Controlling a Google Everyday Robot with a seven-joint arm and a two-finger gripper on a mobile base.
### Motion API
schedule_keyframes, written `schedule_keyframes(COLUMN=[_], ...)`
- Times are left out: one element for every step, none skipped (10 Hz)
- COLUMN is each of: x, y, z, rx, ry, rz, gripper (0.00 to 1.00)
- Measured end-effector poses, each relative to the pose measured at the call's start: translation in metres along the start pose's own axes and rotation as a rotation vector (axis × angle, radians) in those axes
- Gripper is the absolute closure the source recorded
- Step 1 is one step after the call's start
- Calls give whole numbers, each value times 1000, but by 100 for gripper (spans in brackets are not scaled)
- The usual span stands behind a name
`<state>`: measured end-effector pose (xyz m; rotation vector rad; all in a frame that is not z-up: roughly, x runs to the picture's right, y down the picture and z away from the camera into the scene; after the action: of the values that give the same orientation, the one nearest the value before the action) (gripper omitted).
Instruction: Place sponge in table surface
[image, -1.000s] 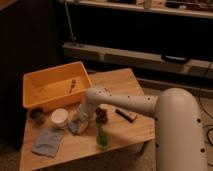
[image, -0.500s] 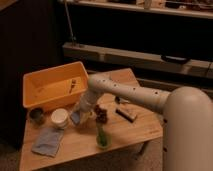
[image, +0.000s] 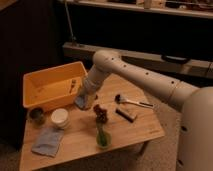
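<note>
A small blue-grey sponge (image: 80, 103) is at the front right corner of the orange bin (image: 37, 92), right under the end of my arm. My gripper (image: 84, 97) is at the sponge, high over the wooden table (image: 75, 145). The sponge hangs from the gripper. The white arm reaches in from the right and hides the gripper's far side.
A white bowl (image: 60, 118) and a dark cup (image: 36, 115) stand in front of the bin. A blue-grey cloth (image: 47, 141) lies at the front left. A dark red object (image: 100, 113), a green object (image: 102, 138), a brush (image: 129, 102) and a black bar (image: 125, 114) lie to the right.
My gripper has moved from beside the white bowl back and a little right, toward the bin's front right corner. The arm has swung higher.
</note>
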<state>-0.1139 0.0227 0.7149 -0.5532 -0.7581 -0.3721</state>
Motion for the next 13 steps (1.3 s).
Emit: schedule_keyframes(x=[-7,-12,-16,-23,-29,-33,-36,-43,-47,-52,-56,-57,-58], y=[-6,-9,-11,-14,-15,-15,-13,-9,-4,3,15,25,34], z=[-32,-50,-65,-74,-76,-75,-68,-52,-37,-14,20,45,69], rx=[34,54,68,73,71,66,54,34,19,-3,-32,-51,-68], ry=[0,-2,-4,-12,-21,-32,-46,-69,-84,-102,-124,-139,-153], rz=[-12,-19,-23,-32,-40,-44,-47,-54,-56,-59,-59,-57,-53], gripper=[100,100,100,100,100,100,100,100,100,100,100,100,100])
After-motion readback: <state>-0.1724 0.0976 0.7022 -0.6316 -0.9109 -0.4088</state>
